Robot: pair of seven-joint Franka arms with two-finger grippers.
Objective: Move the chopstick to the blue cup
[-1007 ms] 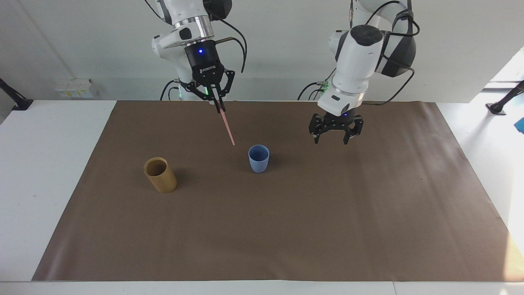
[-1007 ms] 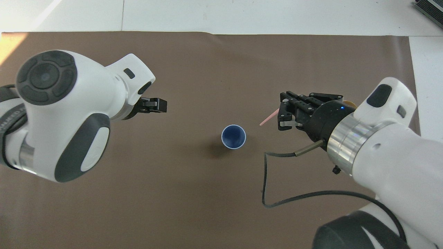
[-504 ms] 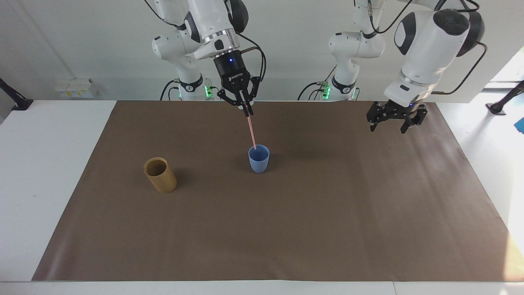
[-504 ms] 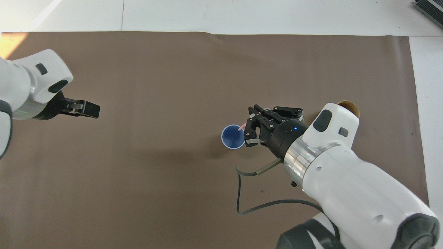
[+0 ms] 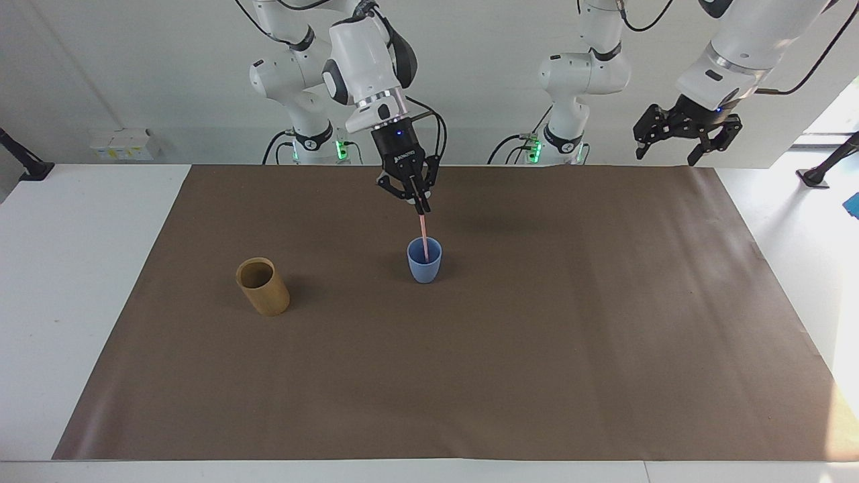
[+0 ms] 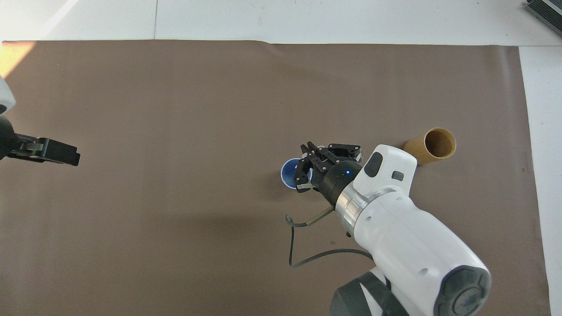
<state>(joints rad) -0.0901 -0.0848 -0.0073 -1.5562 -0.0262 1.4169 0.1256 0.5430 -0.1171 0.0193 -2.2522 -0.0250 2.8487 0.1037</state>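
surface: brown mat (image 5: 470, 376) | right end effector (image 5: 421, 208) clamps chopstick (image 5: 424, 235) | left end effector (image 5: 688, 143) apart

A matt brown paper sheet (image 5: 470, 376) is spread over the bench (image 5: 80, 268), whose white top looks smooth and faintly sheened. The blue cup (image 5: 424, 267) appears to be smooth plastic with a soft, satin finish. The chopstick (image 5: 424, 235) is seen as a thin, pale pink stick with a smooth surface; its material cannot be told. The tan cup (image 5: 264, 288) looks like bamboo or wood, matt and finely grained. The right pincer (image 5: 421, 205) is of matt black metal or plastic, below a glossy white arm shell with a polished metal ring (image 6: 351, 206).
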